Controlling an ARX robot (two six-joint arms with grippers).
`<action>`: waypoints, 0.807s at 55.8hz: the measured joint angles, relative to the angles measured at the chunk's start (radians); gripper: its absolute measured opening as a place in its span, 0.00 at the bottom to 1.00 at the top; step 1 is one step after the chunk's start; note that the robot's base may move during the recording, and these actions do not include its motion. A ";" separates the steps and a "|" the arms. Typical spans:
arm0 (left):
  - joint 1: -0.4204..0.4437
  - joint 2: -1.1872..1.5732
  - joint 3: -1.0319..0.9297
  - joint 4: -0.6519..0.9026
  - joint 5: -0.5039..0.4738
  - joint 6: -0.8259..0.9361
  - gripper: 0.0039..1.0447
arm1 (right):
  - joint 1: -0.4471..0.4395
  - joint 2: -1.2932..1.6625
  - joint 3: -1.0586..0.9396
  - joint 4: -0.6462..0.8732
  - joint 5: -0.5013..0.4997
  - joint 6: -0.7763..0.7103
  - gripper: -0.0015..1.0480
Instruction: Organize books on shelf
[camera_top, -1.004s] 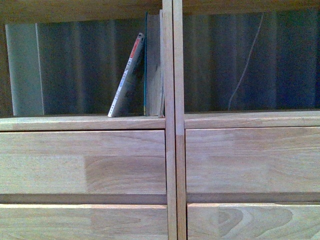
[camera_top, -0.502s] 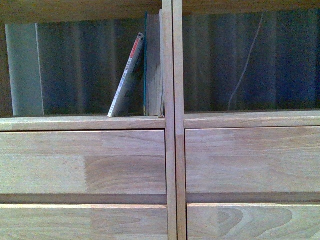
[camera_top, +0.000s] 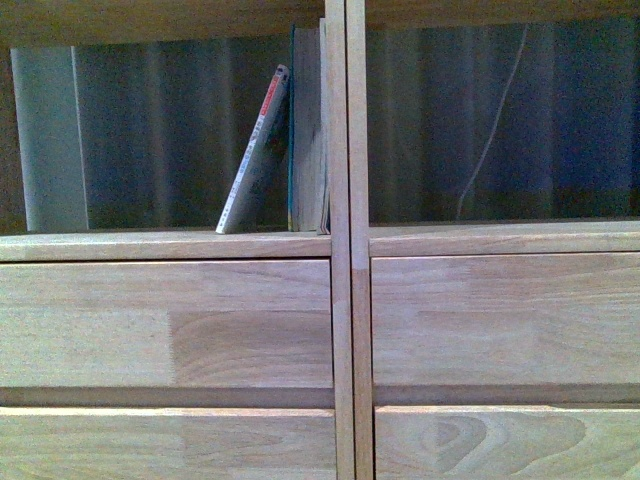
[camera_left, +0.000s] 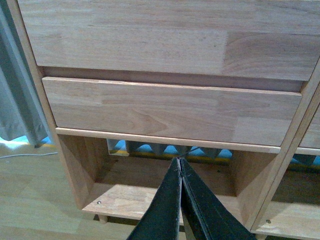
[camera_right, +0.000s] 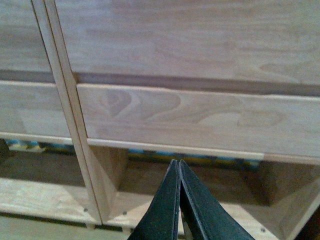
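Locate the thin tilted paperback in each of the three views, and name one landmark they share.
Front view: the thin paperback leans against the teal book in the left column's open compartment.
Left wrist view: not in it; only drawer fronts and the shut left hand.
Right wrist view: not in it; the right hand is shut.
Shared landmark: the shelf's central double upright, not surely in the left wrist view.

Left wrist cam is basically all shelf: the big light natural-wood shelving unit (camera_left: 170, 107) fills the view, with two plain wooden drawer fronts (camera_left: 170, 112) stacked one over the other. Under them there's an open cubby (camera_left: 125, 175) with something blue and spiky-looking showing behind it. The black left gripper (camera_left: 180, 165) pokes in with its fingers (camera_left: 167, 210) pressed together. Grey curtain (camera_left: 15, 100) off to one side, pale wood floor (camera_left: 35, 195) below.
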 joint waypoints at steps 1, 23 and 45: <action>0.000 0.000 0.000 0.000 0.000 0.000 0.03 | 0.000 -0.008 0.000 -0.003 0.000 0.000 0.03; 0.000 0.000 0.000 0.000 0.000 0.000 0.03 | 0.000 -0.039 0.000 -0.013 -0.001 0.000 0.03; 0.000 0.000 0.000 0.000 0.000 0.000 0.56 | 0.000 -0.039 0.000 -0.013 -0.001 0.000 0.48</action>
